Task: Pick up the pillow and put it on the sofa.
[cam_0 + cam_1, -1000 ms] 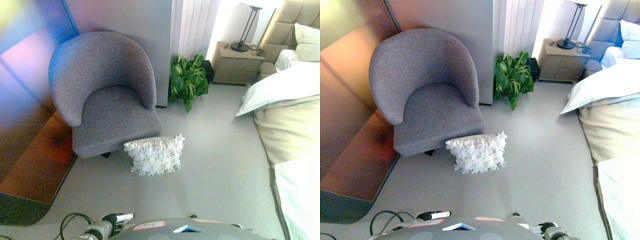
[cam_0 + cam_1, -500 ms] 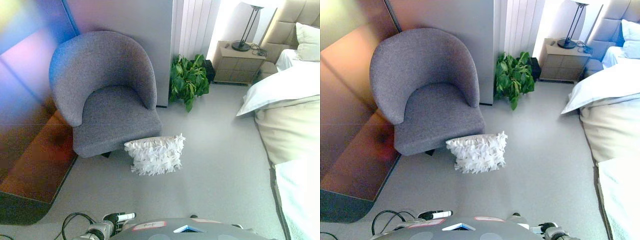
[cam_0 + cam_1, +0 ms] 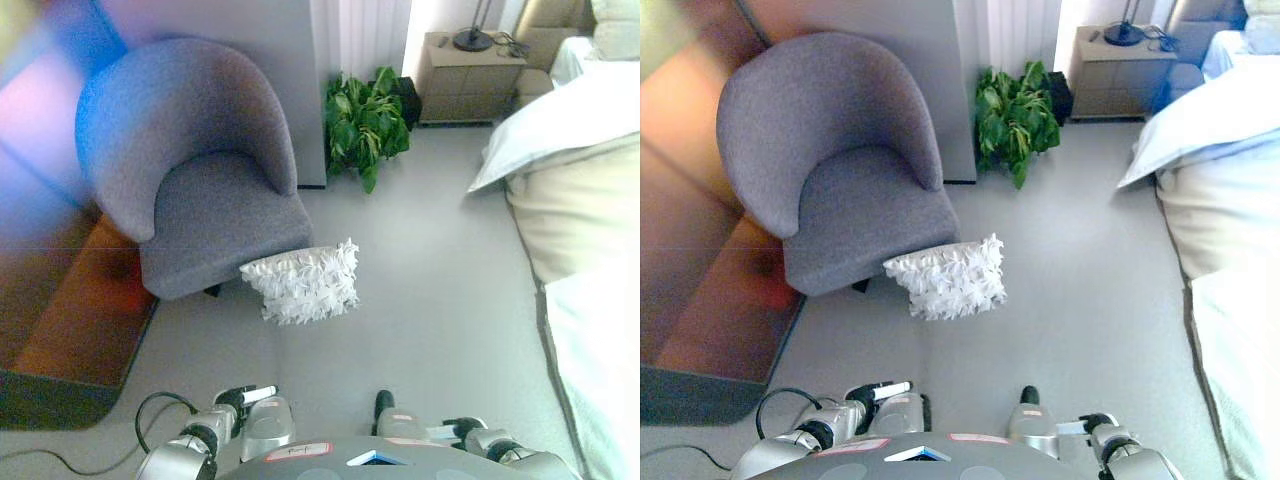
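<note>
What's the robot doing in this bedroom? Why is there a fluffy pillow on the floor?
The robot is meant to put the white ruffled pillow on the grey armchair, but it hasn't touched it yet. The pillow sits on the floor, leaning against the chair's front edge. The left hand and the right hand are low at the bottom of the view, well short of the pillow and holding nothing. A green plant and a bed are nearby.
</note>
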